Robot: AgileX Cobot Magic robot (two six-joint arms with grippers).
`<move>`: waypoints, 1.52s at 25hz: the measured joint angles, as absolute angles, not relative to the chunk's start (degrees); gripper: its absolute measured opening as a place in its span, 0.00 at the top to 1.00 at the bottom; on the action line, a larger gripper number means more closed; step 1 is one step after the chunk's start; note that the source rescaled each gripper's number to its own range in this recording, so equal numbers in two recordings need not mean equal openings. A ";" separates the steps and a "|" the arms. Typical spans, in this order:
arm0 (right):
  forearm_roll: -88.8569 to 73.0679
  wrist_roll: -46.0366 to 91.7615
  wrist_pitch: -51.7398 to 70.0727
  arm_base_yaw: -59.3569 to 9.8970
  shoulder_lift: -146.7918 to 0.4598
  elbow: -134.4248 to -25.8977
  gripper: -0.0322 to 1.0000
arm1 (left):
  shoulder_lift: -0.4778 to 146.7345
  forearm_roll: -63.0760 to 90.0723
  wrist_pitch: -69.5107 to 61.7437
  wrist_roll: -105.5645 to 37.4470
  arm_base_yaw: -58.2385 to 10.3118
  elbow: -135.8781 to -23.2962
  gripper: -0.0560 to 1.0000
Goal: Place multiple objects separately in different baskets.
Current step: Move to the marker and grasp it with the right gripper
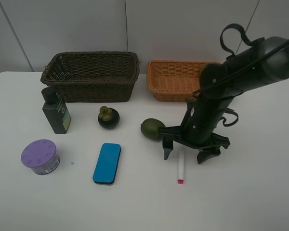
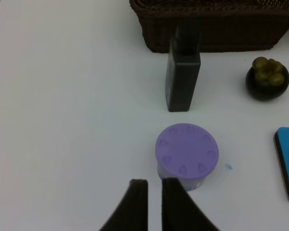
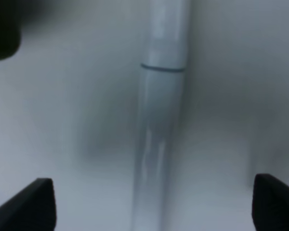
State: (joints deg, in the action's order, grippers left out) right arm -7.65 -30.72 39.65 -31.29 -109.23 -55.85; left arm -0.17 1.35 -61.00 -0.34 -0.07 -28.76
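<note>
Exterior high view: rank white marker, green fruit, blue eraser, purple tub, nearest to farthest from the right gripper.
1. White marker, under the right gripper.
2. Green fruit, just left.
3. Blue eraser, farther left.
4. Purple tub, far left.

On my white table (image 1: 260,207) I see a brown basket (image 1: 91,87) and an orange basket (image 1: 169,89) upper centre; bottle (image 1: 56,113), mangosteen (image 1: 108,118), green fruit (image 1: 150,128) mid-frame; tub (image 1: 39,156), eraser (image 1: 107,163), marker (image 1: 181,171) lower.

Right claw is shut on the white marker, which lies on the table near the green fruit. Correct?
Not quite. The right claw is open, not shut: the right wrist view shows its fingers wide apart on either side of the white marker. The marker does lie on the table near the green fruit.
</note>
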 joint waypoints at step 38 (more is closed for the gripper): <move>-2.18 -37.42 47.91 -32.43 -116.02 -64.66 0.13 | -0.17 1.35 -61.00 -0.34 -0.07 -28.76 0.95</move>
State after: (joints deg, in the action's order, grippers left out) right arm -2.18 -37.42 47.91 -32.43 -116.02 -64.66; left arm -0.17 1.35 -61.00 -0.34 -0.07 -28.76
